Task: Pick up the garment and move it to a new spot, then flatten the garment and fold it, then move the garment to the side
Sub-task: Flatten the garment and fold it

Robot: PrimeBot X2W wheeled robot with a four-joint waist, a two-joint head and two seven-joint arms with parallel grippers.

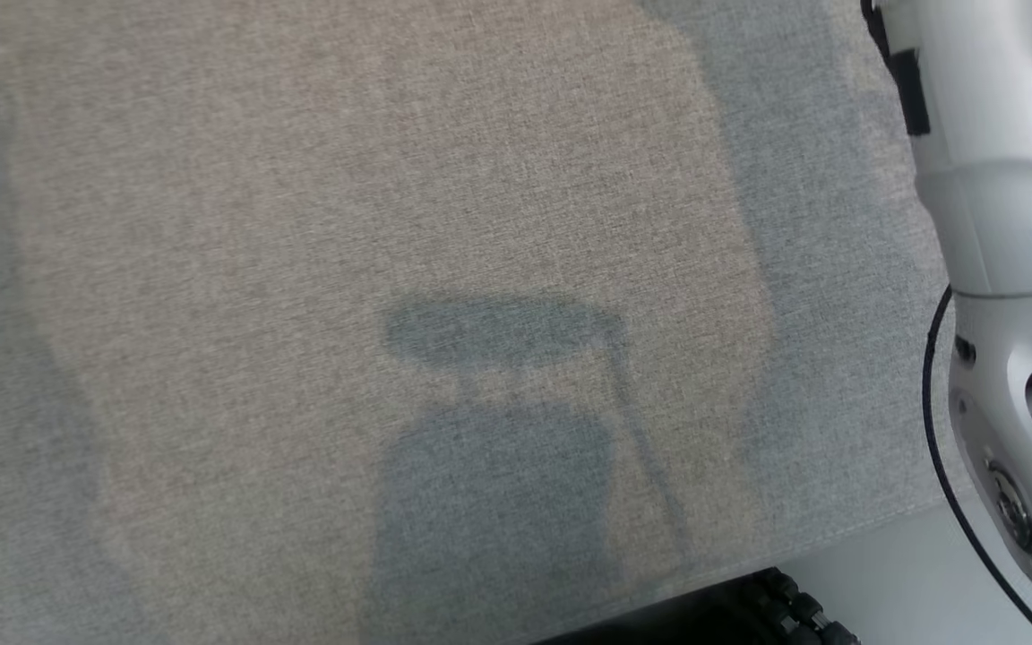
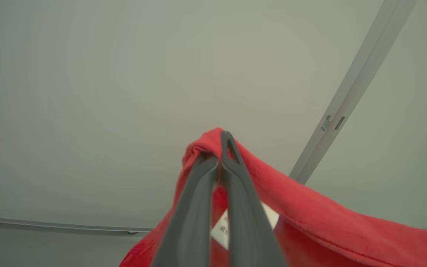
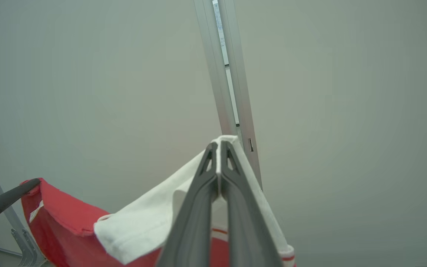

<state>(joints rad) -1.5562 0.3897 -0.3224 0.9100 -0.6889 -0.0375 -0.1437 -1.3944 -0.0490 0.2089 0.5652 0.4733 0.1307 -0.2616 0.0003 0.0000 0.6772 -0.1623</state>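
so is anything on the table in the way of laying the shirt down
Nothing visible does. The table ahead carries just shadows; the left gripper and right gripper are both shut on the shirt.

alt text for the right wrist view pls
The right hand, shut, pinches the white edge of a lifted red and white garment. At left, the left hand grips its red corner.
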